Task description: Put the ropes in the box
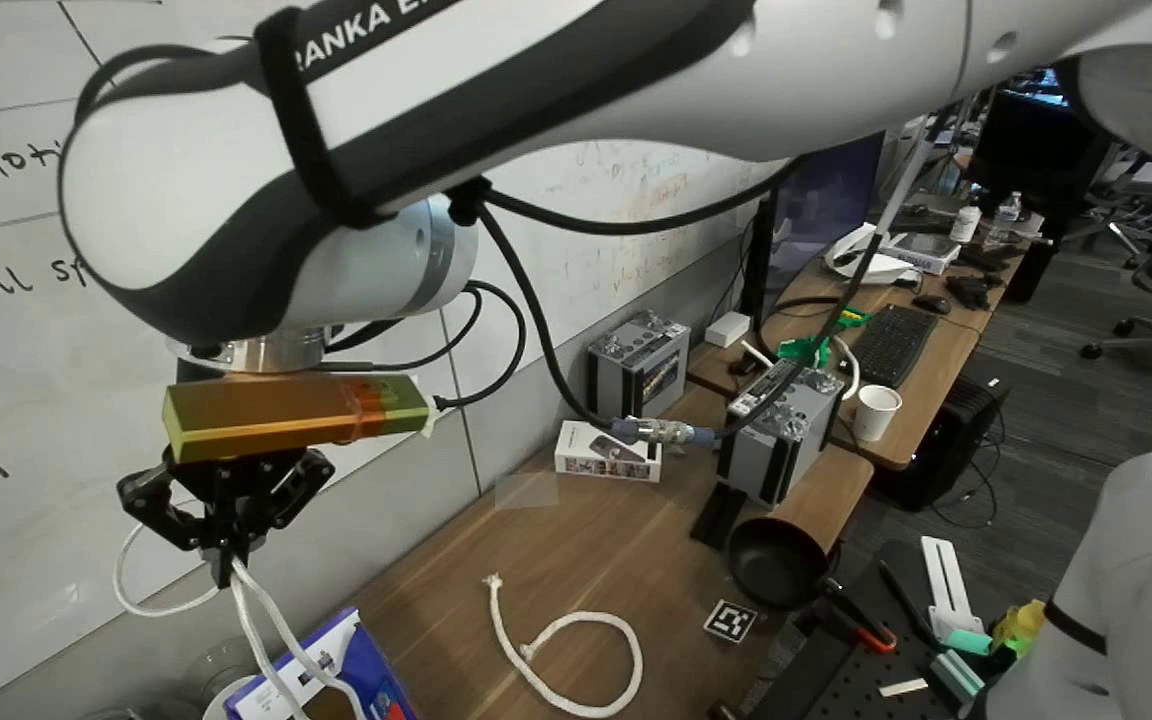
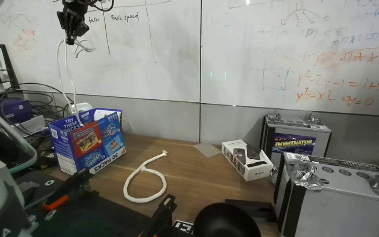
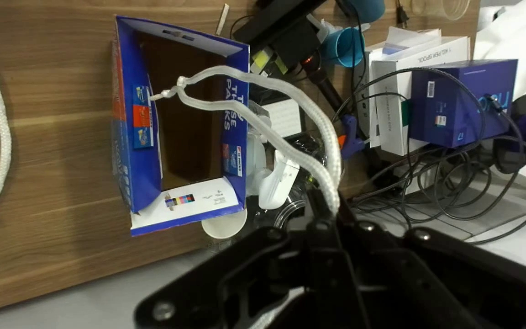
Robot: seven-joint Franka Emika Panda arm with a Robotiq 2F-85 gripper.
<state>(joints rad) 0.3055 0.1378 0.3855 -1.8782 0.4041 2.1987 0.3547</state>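
Gripper [image 3: 330,211] pinching the knotted white rope [image 3: 311,107], blue cardboard box [image 3: 144,169] at its ten o'clock in the wrist view — let go this high, off-centre, and loops may spill outside! Second rope [image 3: 3,132] — on the counter [image 3: 62,173], box's nine o'clock.

The wrist view crops the loose rope [image 3: 1,128].

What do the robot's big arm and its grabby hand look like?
The arm is chunky and rounded, white with dark panels. White letters on it include RANKA, and a black strap wraps around it. Black cables loop below. The gripper is black, with jointed links, beneath a long yellow-and-orange block.
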